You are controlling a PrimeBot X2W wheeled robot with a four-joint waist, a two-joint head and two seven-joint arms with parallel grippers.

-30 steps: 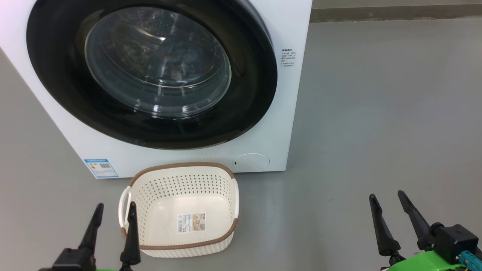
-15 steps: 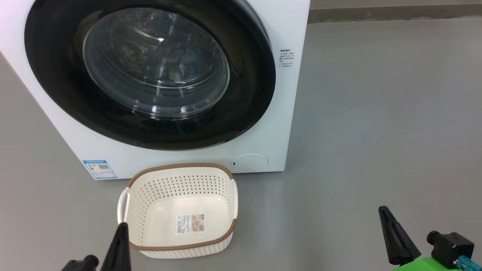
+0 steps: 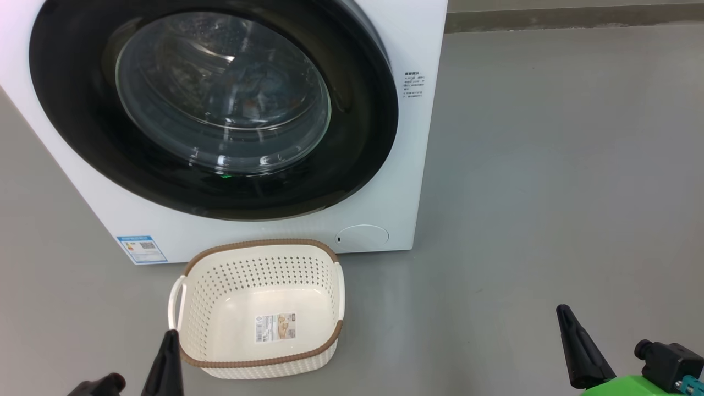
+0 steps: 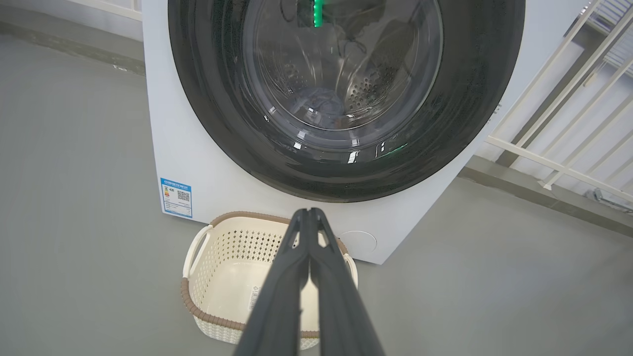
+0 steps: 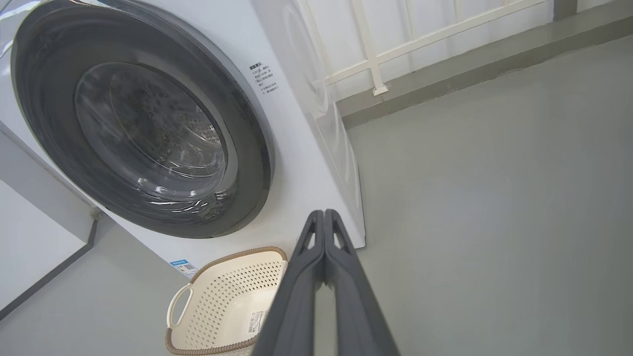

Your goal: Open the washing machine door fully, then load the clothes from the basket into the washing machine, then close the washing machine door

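Note:
The white washing machine (image 3: 418,165) stands before me with its door (image 3: 357,137) shut flat against the front; the black ring and glass bowl face me. Behind the glass, blue clothes (image 3: 261,91) with orange specks show dimly in the drum. On the floor in front of the machine sits the cream basket (image 3: 258,243), with nothing but its label sticker inside. My left gripper (image 3: 169,334) is shut on nothing, low beside the basket's near left corner. My right gripper (image 3: 564,312) is also shut on nothing, over bare floor far to the right. Both wrist views show fingertips pressed together: left gripper (image 4: 309,212), right gripper (image 5: 324,213).
Grey floor (image 3: 550,165) stretches open to the right of the machine. A white railing (image 4: 568,123) and a low kerb (image 5: 445,74) run behind the machine. A blue sticker (image 3: 141,248) and a round flap (image 3: 363,236) mark the machine's lower front.
Both grippers have gone from open to shut and sunk lower in the head view. The head camera has shifted slightly; machine and basket stay put.

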